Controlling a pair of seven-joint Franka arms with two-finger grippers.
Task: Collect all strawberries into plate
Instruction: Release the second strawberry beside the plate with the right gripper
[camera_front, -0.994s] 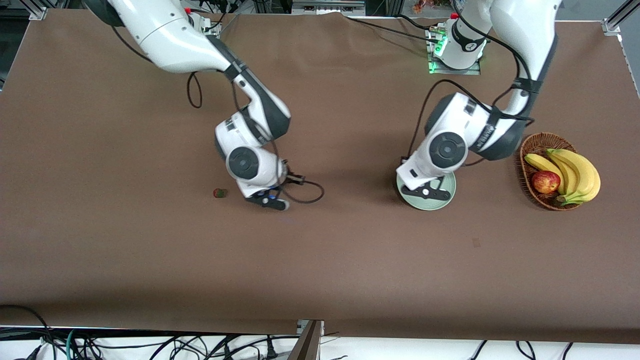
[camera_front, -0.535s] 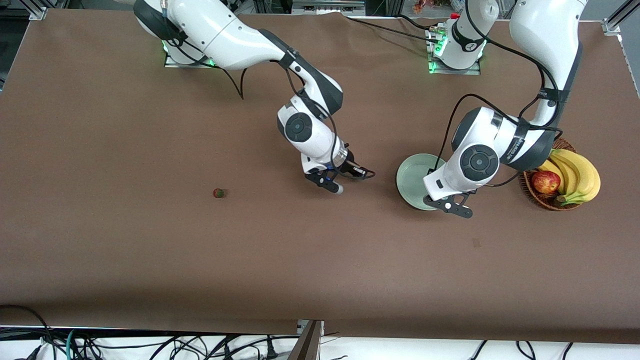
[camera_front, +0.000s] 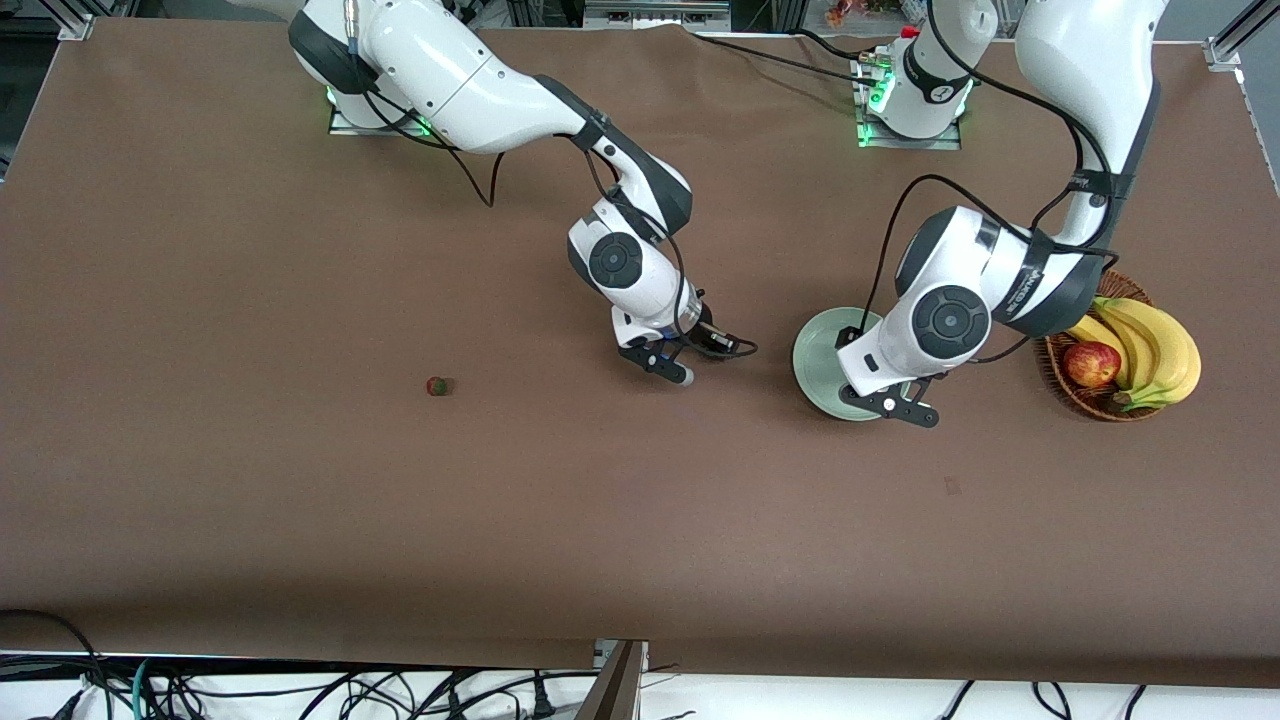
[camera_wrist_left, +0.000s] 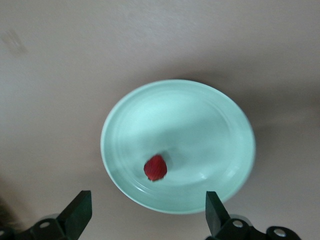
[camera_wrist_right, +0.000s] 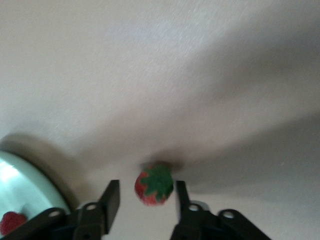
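Right gripper hangs over the middle of the worktop, its two fingers standing to either side of a strawberry; in the right wrist view the berry sits between them with its green top showing, but whether the pads actually press it I cannot tell. Left gripper is over the edge of the plate that lies nearer the front camera, and its fingers are spread wide with nothing between them. A brown cloth covers the whole worktop, with metal frame posts at the corners along the robots' edge and loose black cables hanging below the edge nearest the front camera. Toward the left arm's end of the table stands a wicker basket holding bananas and a red apple, just beside the left arm's elbow. On the pale green plate, between the middle of the worktop and the basket, a second strawberry rests inside the rim. A third strawberry lies alone on the cloth toward the right arm's end of the table, well apart from both grippers and from the plate.
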